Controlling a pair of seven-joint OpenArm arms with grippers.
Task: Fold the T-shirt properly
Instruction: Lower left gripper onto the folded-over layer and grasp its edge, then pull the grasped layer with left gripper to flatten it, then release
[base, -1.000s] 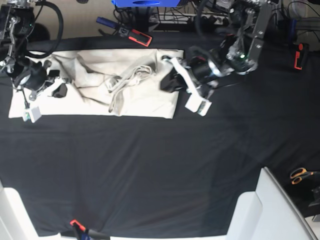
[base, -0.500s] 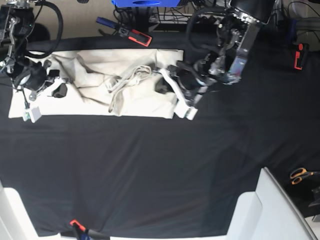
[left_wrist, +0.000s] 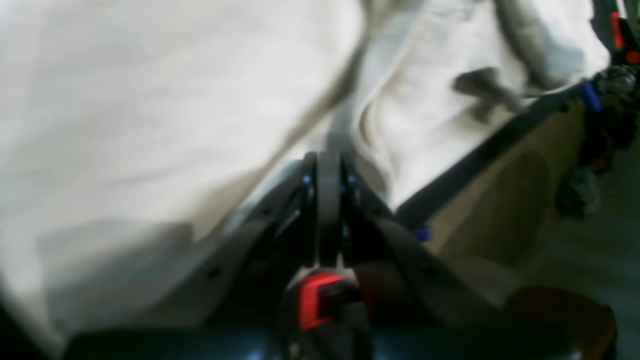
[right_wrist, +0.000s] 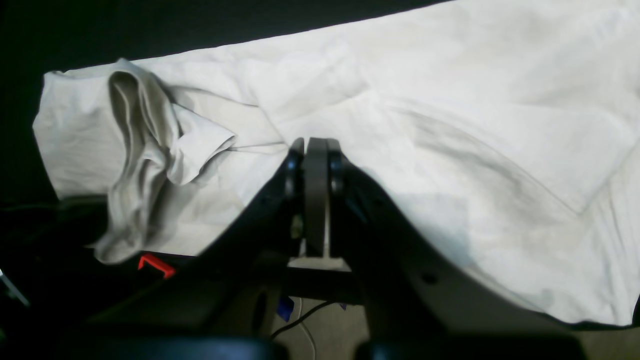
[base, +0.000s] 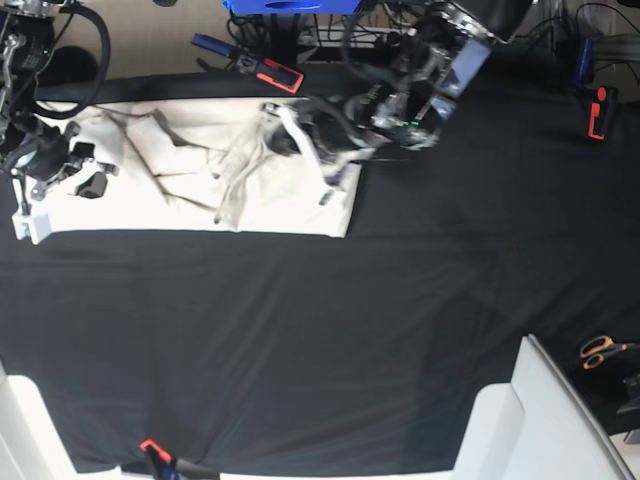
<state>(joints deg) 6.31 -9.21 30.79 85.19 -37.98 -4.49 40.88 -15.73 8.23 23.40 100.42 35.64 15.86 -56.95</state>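
Nearest me the black cloth-covered worktop (base: 300, 340) lies bare; only a pair of orange-handled scissors (base: 603, 349) sits at its near right edge. Farther back, along the far side, the large cream cotton T-shirt (base: 190, 190) lies spread as a long pale band, with a bunched ridge of loose cloth near its middle.

The left gripper (base: 325, 170) hangs over the shirt's right end, its jaws pressed together; the wrist view is too blurred to show any cloth between them. The right gripper (base: 45, 190) sits at the shirt's left end, jaws likewise pressed together and pinching nothing that I can see.

I'd judge the fold is midway: the shirt is narrowed lengthwise, not yet doubled across. Next, the 2 arms need to flatten that ridge, then take an end and carry it over.
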